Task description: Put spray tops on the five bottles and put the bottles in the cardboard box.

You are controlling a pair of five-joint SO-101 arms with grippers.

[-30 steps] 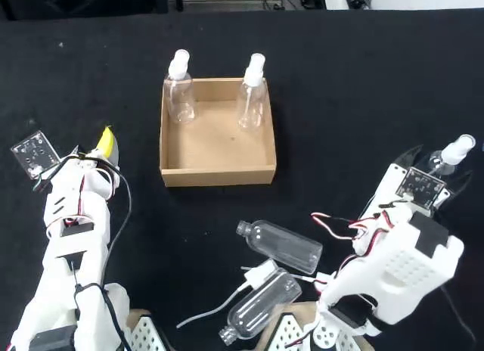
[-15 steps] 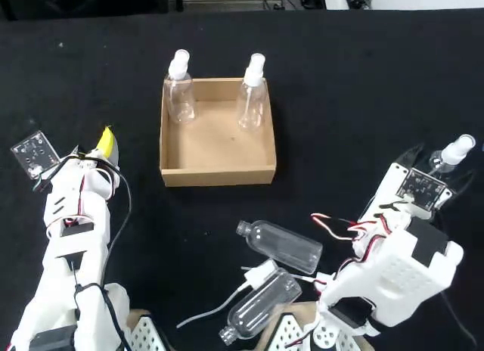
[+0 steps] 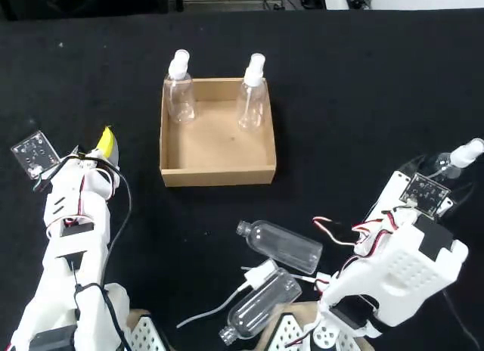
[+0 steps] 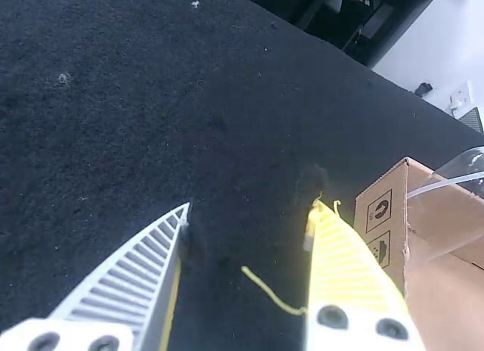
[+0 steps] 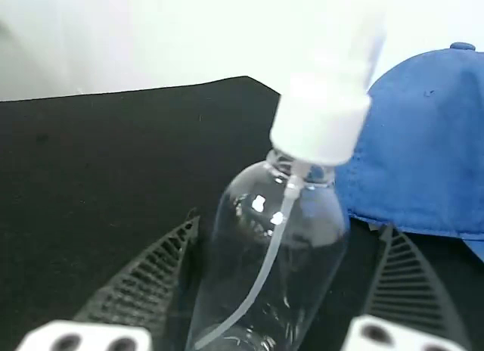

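Your right arm drops back and closes in on the capped bottle at the far right edge

Over the last second the right gripper (image 5: 291, 226) has sunk nearer and the capped bottle (image 3: 460, 156) has nudged slightly right. The jaws now stand wide on either side of its body, not yet clamped, so the lift toward the cardboard box (image 3: 218, 173) is still ahead of you. Two capped bottles (image 3: 180, 94) already stand at the box's far wall, and two open bottles (image 3: 281, 245) lie on the bench (image 3: 363, 86) nearby. Your left gripper (image 4: 249, 215) rests open and empty, left of the box
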